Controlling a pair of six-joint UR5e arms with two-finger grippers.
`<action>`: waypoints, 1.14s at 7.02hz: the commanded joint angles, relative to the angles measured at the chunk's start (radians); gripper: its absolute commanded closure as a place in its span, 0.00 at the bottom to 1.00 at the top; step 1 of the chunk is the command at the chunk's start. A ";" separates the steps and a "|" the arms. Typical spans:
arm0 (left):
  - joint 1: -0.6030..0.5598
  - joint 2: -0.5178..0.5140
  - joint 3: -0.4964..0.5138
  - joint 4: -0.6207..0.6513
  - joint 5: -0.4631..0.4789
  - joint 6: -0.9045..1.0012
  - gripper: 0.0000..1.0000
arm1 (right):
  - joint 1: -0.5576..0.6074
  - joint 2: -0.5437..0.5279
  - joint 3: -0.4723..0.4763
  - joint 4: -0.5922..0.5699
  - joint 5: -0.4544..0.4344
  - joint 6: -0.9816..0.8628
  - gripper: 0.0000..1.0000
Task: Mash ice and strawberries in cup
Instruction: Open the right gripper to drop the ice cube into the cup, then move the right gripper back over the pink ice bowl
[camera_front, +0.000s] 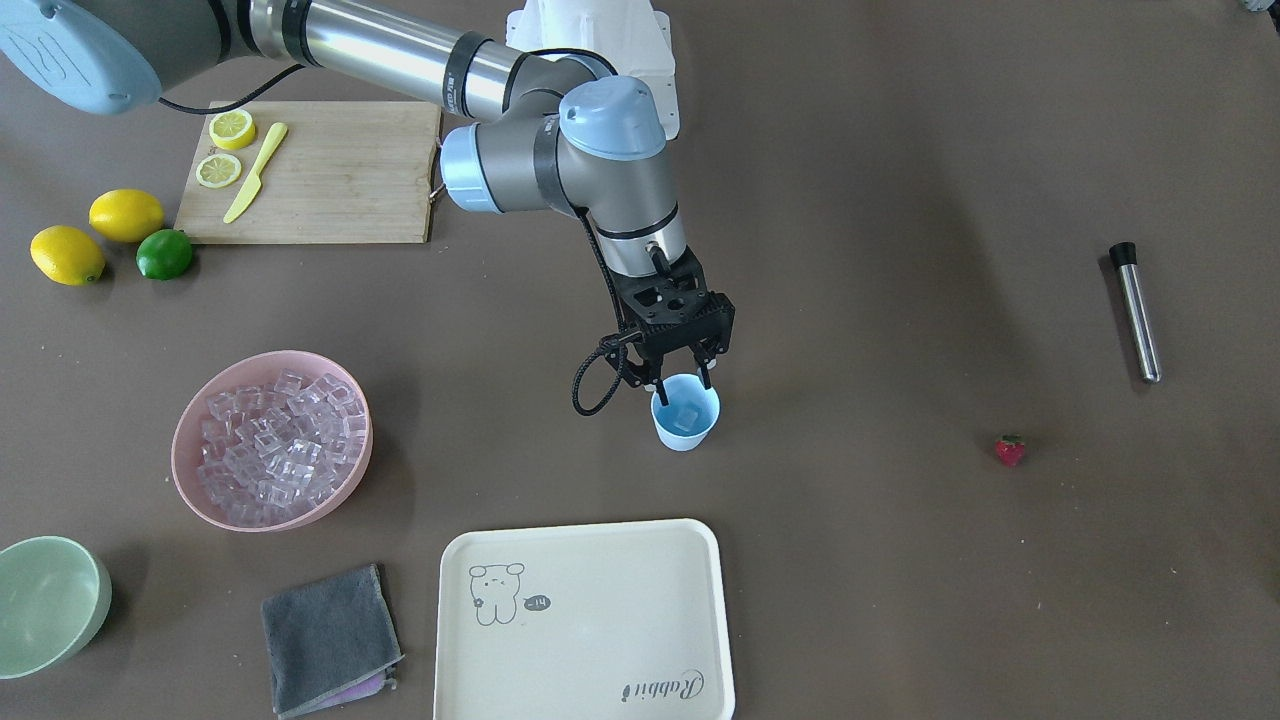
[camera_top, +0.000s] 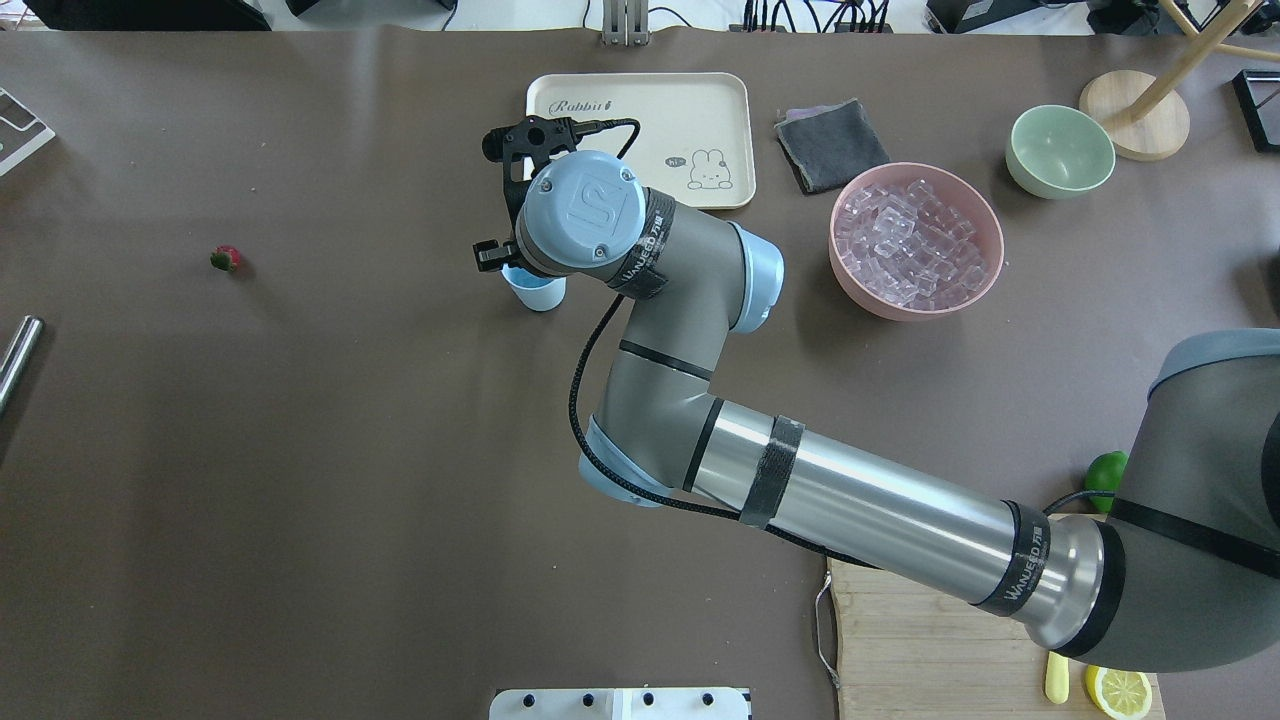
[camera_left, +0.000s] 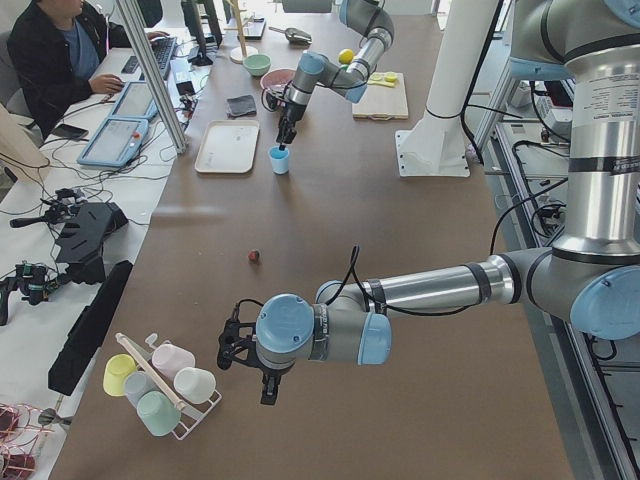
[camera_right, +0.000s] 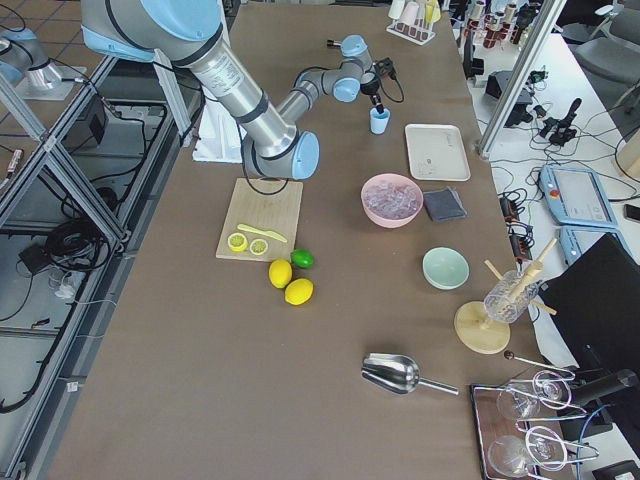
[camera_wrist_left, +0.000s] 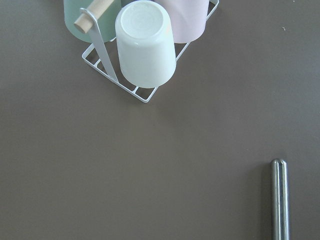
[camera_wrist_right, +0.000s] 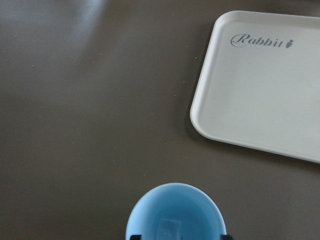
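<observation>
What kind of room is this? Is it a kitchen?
Probably a robot lab, not a home kitchen. Big robot arms reach over a long table, a person sits beside it, and the pink bowl of ice, lemons and cup suggest drink-making practice.

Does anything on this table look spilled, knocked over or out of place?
Nothing is spilled. The one oddity is the strawberry, which lies alone on the table, far from the cup. A metal rod also lies flat on its side.

The cream tray (camera_wrist_right: 260, 100) carries the script word "Rabbit", a black strap (camera_top: 1022, 570) on the right arm (camera_top: 870, 500) reads what looks like "WANDEED", and its joint cap (camera_top: 583, 208) bears "UR".
</observation>
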 joint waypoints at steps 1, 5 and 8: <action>0.000 0.001 0.002 0.001 -0.001 0.000 0.01 | 0.006 -0.003 0.003 -0.001 0.000 -0.005 0.10; 0.000 0.001 0.004 0.002 -0.002 0.000 0.01 | 0.144 -0.190 0.177 -0.085 0.168 -0.151 0.15; -0.002 0.013 -0.002 -0.001 -0.002 0.000 0.01 | 0.302 -0.435 0.335 -0.113 0.331 -0.364 0.15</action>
